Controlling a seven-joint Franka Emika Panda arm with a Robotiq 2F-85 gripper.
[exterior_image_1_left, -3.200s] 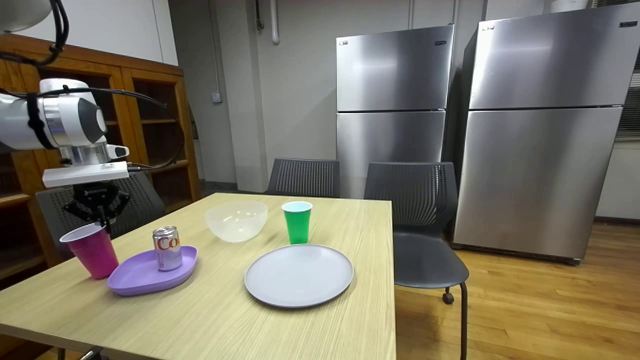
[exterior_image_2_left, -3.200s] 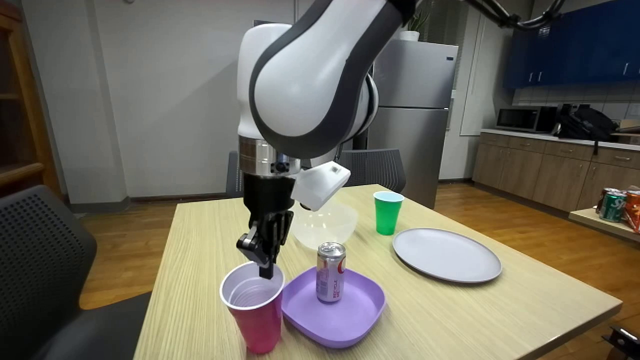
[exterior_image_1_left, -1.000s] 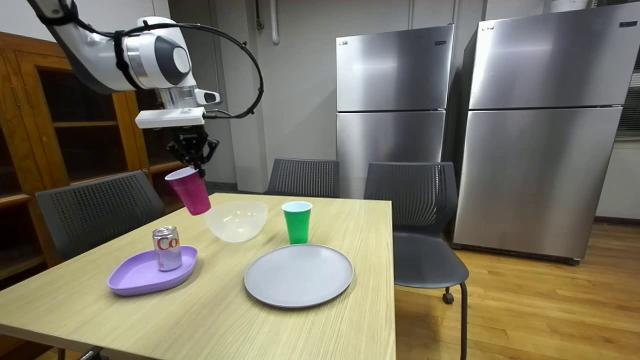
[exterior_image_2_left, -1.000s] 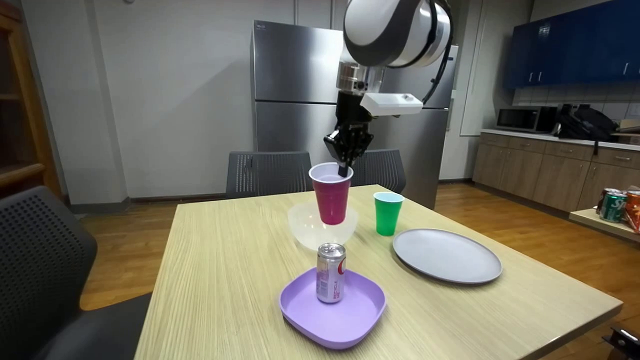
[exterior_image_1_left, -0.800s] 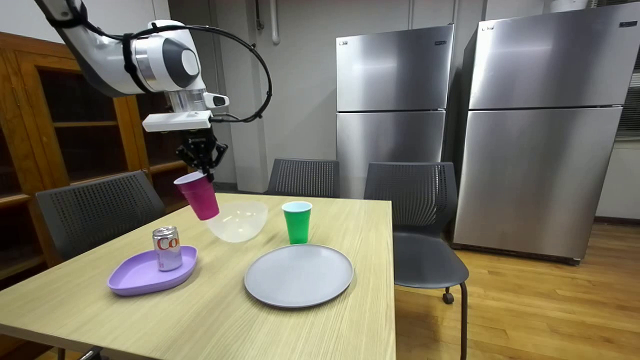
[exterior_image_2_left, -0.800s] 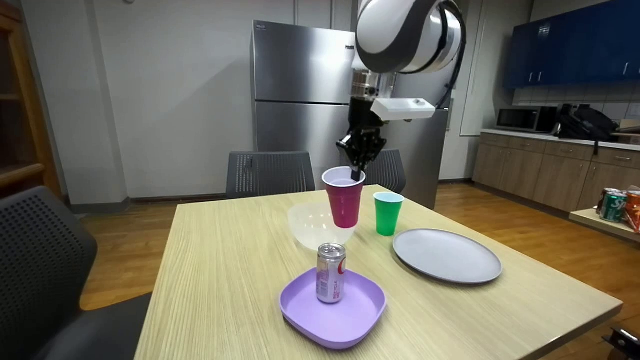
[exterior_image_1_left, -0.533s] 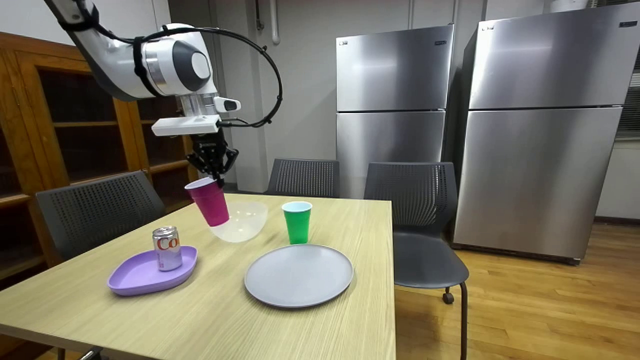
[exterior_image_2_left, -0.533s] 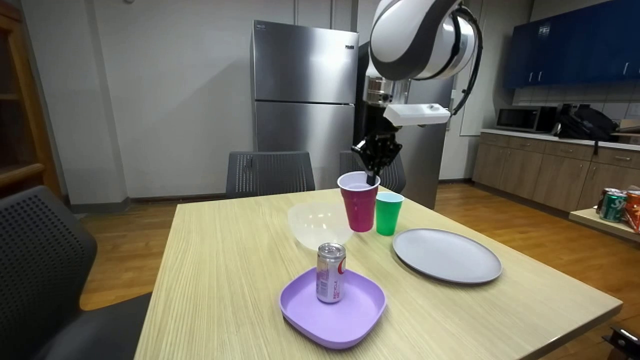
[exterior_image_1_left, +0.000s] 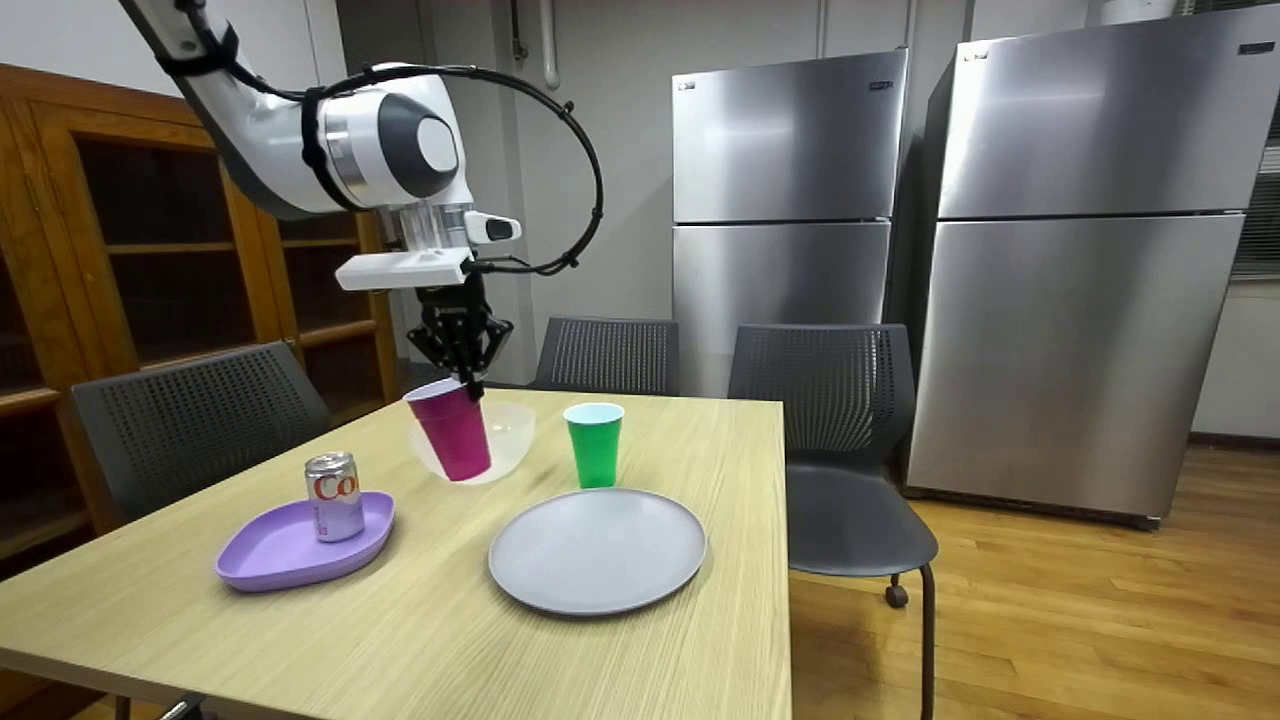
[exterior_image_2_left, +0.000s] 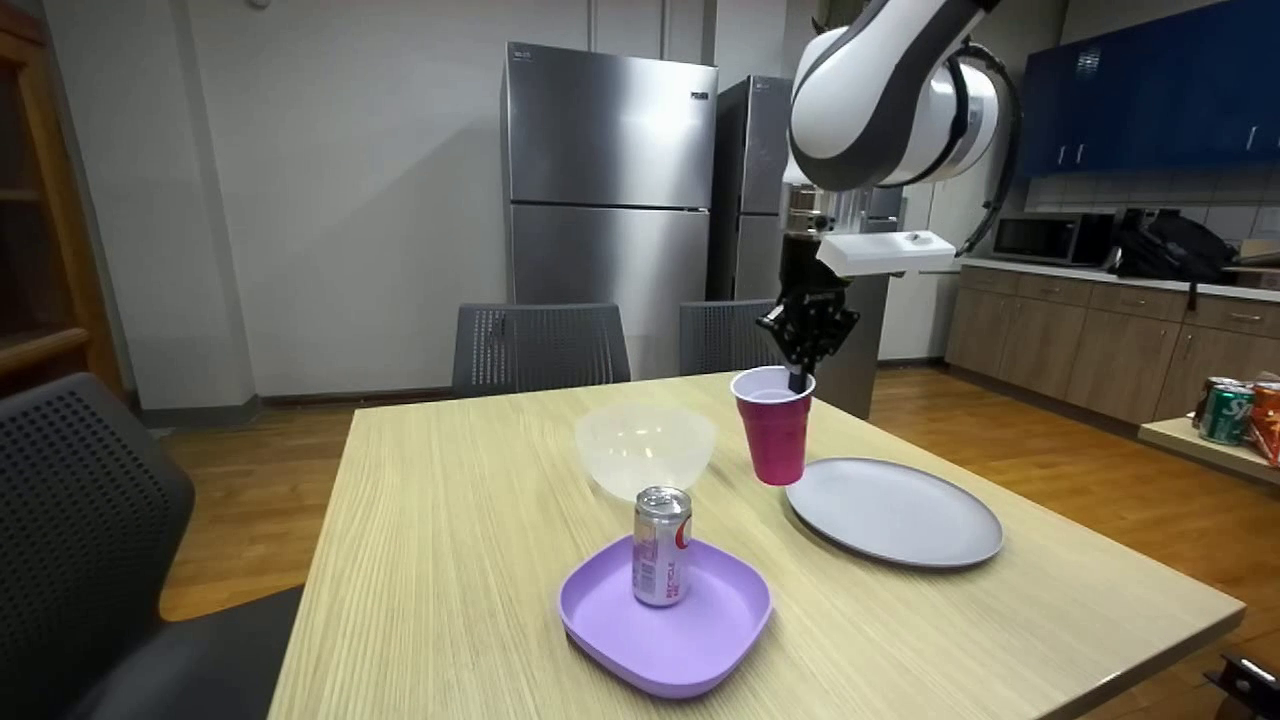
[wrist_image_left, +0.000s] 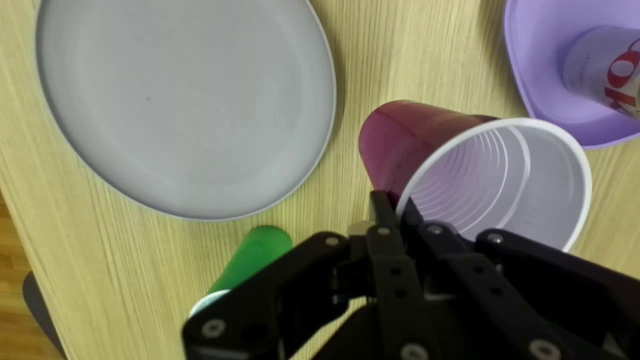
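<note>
Gripper (wrist_image_left: 398, 211) is clamped on the magenta cup (exterior_image_1_left: 452, 434), tilted above the table (exterior_image_1_left: 420, 625), with the gray plate (wrist_image_left: 190, 105) at the gripper's ten o'clock (wrist view); carrying seems in hand, steadiness called for.

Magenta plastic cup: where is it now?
Wrist view, right of centre: the magenta plastic cup is pinched at its rim by the black gripper, between the round grey plate at left and shallow purple tray upper right.

In an exterior view, we see the gripper (exterior_image_2_left: 797, 381) pinching the pink cup (exterior_image_2_left: 775, 442) by its rim, the table (exterior_image_2_left: 450, 540) below.
</note>
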